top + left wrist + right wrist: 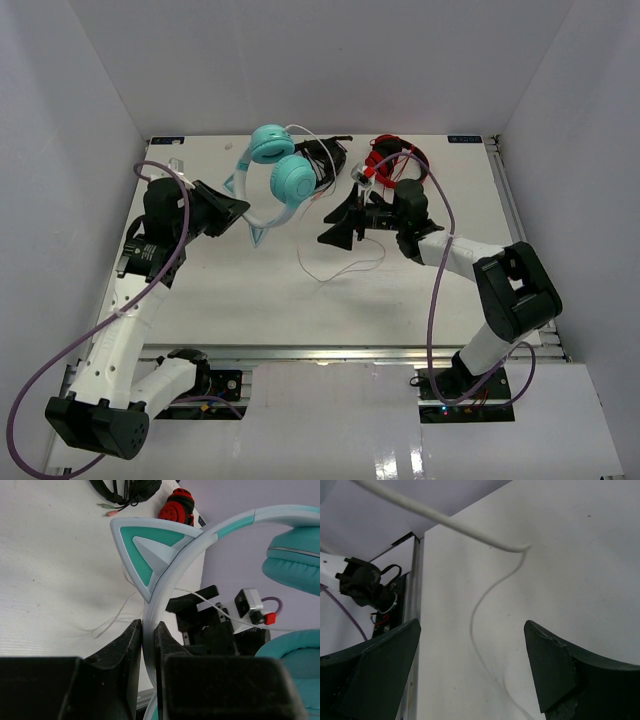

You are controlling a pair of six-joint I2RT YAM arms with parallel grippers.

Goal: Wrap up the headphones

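The teal headphones (280, 172) with a whitish cat-ear headband are held up above the back of the table. My left gripper (240, 208) is shut on the headband (150, 625) just below a cat ear (150, 550). The thin white cable (340, 268) hangs from the headphones and loops on the table in front of them. My right gripper (340, 222) is open and empty, right of the headphones, above the cable. In the right wrist view the cable (480, 610) runs on the table between my spread fingers (555, 665).
Black headphones (325, 160) lie behind the teal ones, and red headphones (395, 160) lie at the back right, close to my right arm. White walls close in the table on the left, back and right.
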